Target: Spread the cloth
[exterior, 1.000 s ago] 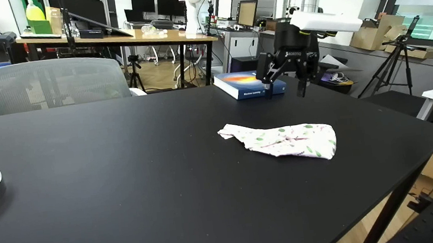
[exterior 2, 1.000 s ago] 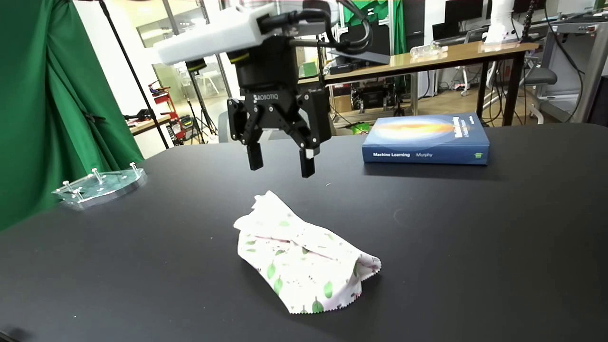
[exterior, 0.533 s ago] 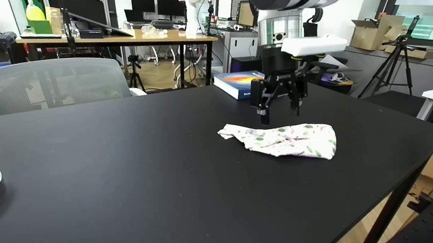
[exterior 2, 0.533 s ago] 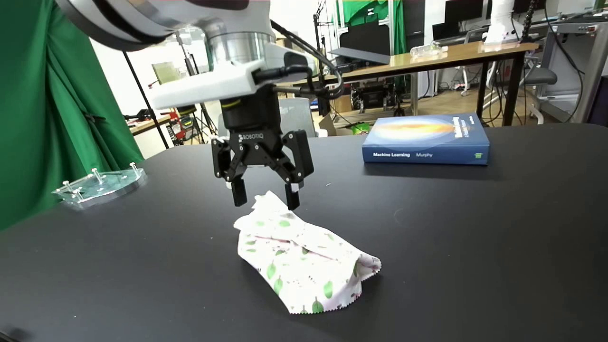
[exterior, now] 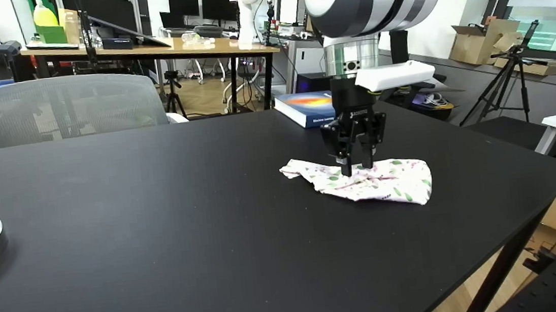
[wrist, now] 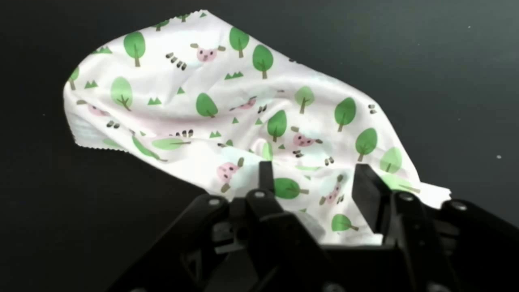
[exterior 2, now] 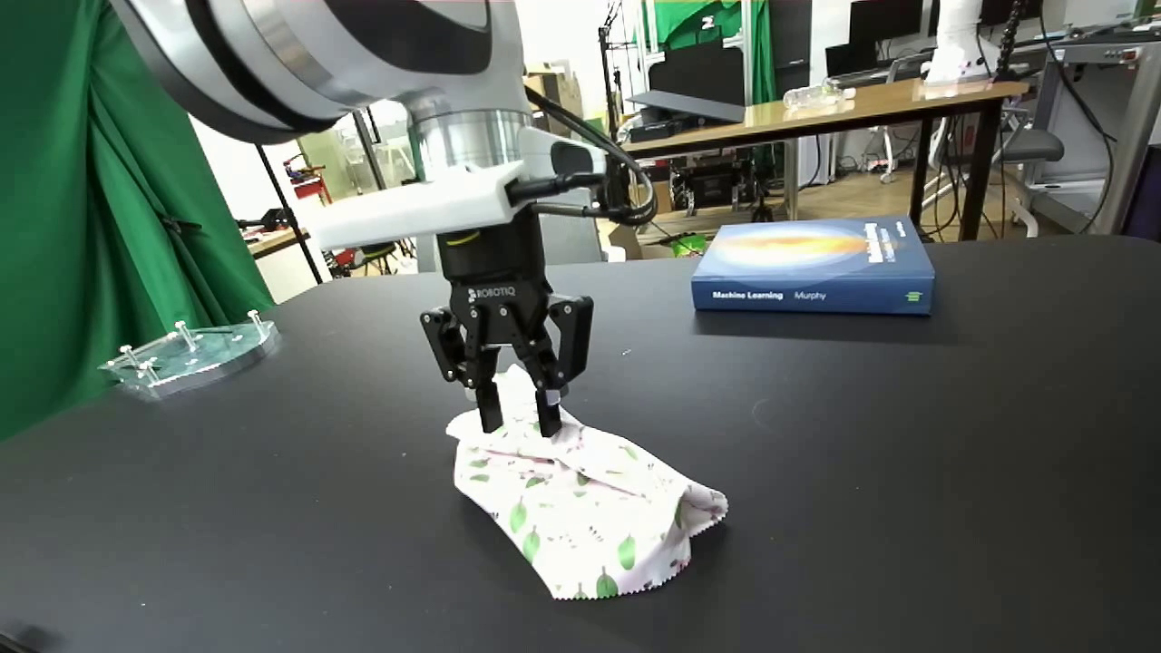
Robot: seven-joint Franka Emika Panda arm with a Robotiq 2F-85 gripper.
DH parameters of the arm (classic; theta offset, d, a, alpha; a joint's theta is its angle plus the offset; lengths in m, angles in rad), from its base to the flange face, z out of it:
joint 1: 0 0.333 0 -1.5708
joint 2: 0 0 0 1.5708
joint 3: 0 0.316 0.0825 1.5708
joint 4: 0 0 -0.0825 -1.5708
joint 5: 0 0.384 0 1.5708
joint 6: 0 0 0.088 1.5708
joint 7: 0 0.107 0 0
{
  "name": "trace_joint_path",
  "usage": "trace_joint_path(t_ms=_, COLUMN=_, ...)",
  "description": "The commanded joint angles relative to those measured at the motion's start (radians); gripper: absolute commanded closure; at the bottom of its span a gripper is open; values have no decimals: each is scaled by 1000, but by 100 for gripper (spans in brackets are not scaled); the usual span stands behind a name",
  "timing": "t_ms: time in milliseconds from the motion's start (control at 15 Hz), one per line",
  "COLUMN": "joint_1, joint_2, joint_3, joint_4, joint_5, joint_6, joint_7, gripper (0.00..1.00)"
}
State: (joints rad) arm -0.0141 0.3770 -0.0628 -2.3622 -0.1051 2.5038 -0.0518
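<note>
White and tree-printed, one cloth (exterior 2: 580, 508) lies rumpled, one black table (exterior 2: 907, 453) beneath it. One blue book (exterior 2: 814, 263) sits beyond the cloth from where I stand. One gripper (exterior 2: 520, 424) points down at the cloth, two fingers (exterior 2: 548, 415) parted; whether they touch it, I can't tell.

Blue book (exterior 2: 812, 263) marked "Machine Learning" flat on black counter (exterior 2: 907, 462), transparent plate (exterior 2: 209, 358) near green curtain (exterior 2: 118, 227), grey mesh chair (exterior: 69, 109) beyond counter edge, black tripod (exterior: 515, 57) with splayed legs.

The tool (exterior 2: 520, 429) has come down to the cloth (exterior 2: 590, 517), and its fingers (exterior 2: 490, 408) have drawn closer together, leaving a narrower gap between their tips.
</note>
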Motion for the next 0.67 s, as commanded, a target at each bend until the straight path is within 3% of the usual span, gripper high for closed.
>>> trace_joint_path(t_ms=0, joint_1=13, joint_2=21, joint_3=-14, joint_4=29, joint_5=-33, joint_6=1, joint_7=46, gripper=75)
trace_joint_path(t_ms=267, joint_1=16, joint_2=17, joint_3=-15, joint_4=34, joint_5=-44, joint_6=1, joint_7=52, gripper=100)
trace_joint_path(t_ms=600, joint_1=20, joint_2=3, joint_3=-17, joint_4=35, joint_5=-46, joint_6=13, joint_7=64, gripper=100)
